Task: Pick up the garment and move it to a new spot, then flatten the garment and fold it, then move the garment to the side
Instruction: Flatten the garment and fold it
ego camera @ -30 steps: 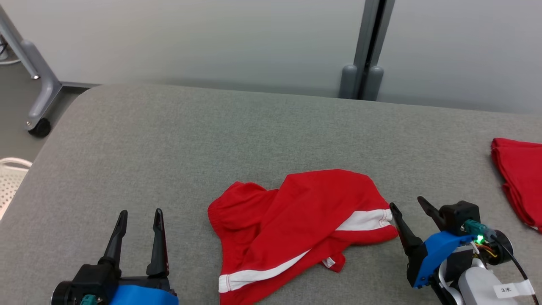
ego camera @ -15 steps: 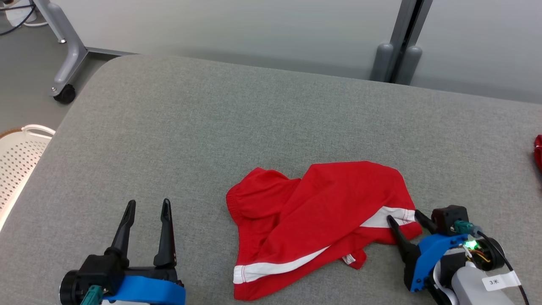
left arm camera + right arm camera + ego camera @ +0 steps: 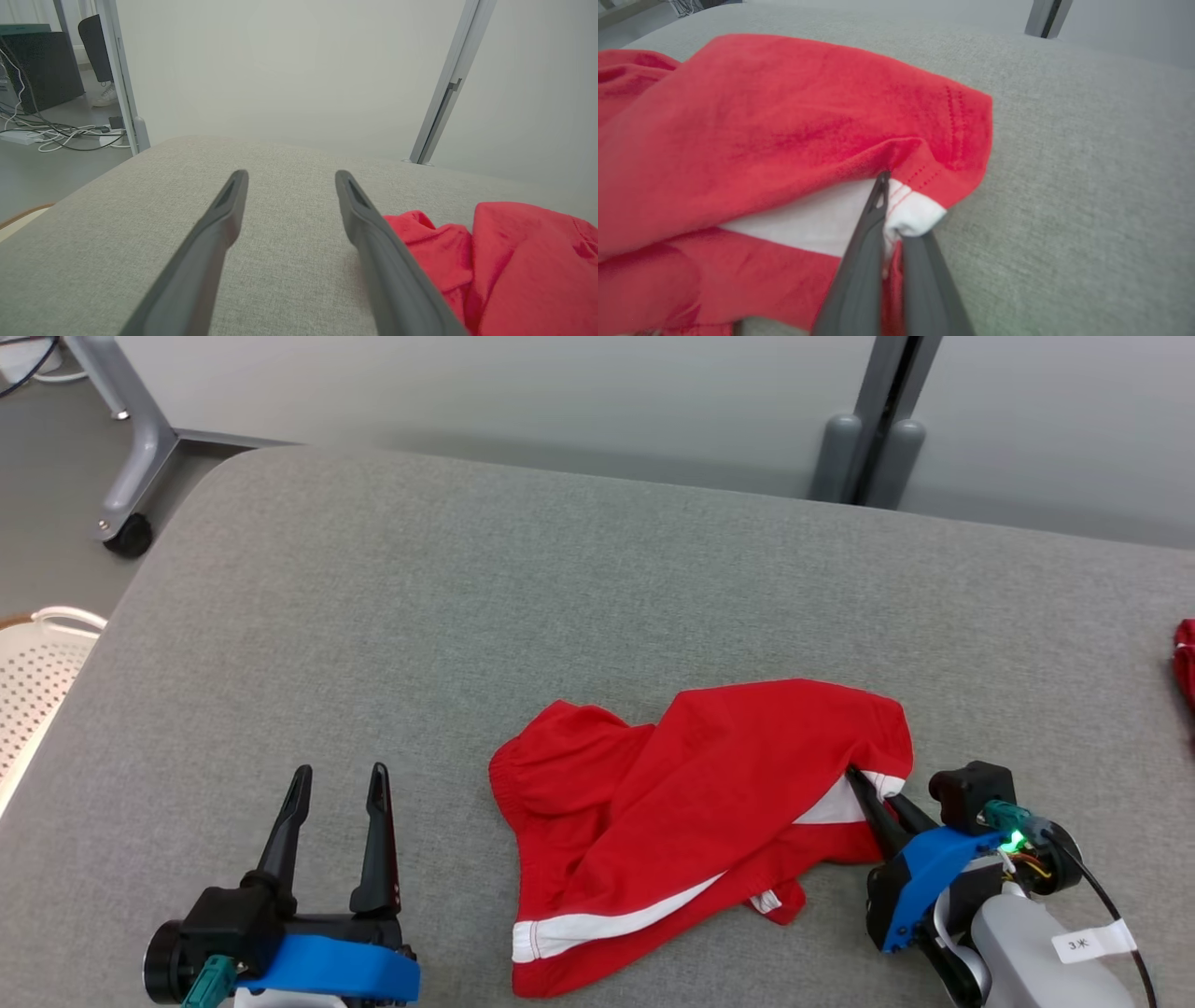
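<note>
Red shorts (image 3: 691,775): soft, light, floppy; grip at hem (image 3: 915,212).
Right end effector (image 3: 859,779): pinching the hem.
Left end effector (image 3: 340,770): spread.

A small white tag (image 3: 1094,942) sticks out from the pale forearm (image 3: 1027,966) behind the right gripper (image 3: 861,784), at the lower right of the head view. It bears dark print: the numeral 3, then 1 small character too blurred to read for certain. The tag stands just beside the thin black cable (image 3: 1111,907) that runs along that forearm.
</note>
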Controlling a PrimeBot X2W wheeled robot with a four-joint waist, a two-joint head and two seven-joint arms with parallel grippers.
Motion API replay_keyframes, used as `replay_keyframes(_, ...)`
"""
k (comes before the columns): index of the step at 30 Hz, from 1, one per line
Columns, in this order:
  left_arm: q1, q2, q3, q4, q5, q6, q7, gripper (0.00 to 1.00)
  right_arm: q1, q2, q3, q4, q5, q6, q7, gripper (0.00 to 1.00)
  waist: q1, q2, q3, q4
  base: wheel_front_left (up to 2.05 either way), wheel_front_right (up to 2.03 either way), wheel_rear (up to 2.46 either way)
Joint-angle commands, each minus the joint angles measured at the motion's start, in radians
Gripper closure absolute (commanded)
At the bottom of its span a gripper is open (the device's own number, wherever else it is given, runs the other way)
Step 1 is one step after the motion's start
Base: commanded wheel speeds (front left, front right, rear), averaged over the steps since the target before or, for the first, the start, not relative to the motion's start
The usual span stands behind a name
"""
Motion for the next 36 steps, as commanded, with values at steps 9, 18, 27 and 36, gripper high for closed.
replay_keyframes(9,0.049,-0.001,0.025,0.012,-0.003,-0.001,-0.002,0.0,0.139,-0.06,0.032,-0.134,0.029,0.0,-0.058,1.0,-0.0001,-0.0001,-0.074,-0.096,0.0,0.0,0.0)
replay_keyframes(18,0.076,-0.001,0.029,0.02,-0.014,-0.003,-0.002,0.0,0.431,-0.105,0.04,-0.463,0.043,0.0,-0.056,1.0,-0.0001,-0.0001,-0.12,-0.172,0.0,0.0,0.0)
replay_keyframes(27,0.095,-0.001,0.032,0.029,-0.018,-0.003,-0.002,0.0,0.67,-0.099,-0.01,-0.674,0.015,0.0,0.039,0.0,-0.0001,-0.0001,-0.144,-0.206,0.0,0.0,0.0)
replay_keyframes(36,0.116,-0.001,0.043,0.031,-0.013,-0.009,-0.002,0.0,0.704,-0.061,-0.141,-0.723,-0.032,0.0,0.033,0.0,-0.0001,-0.0001,-0.169,-0.217,0.0,0.0,0.0)
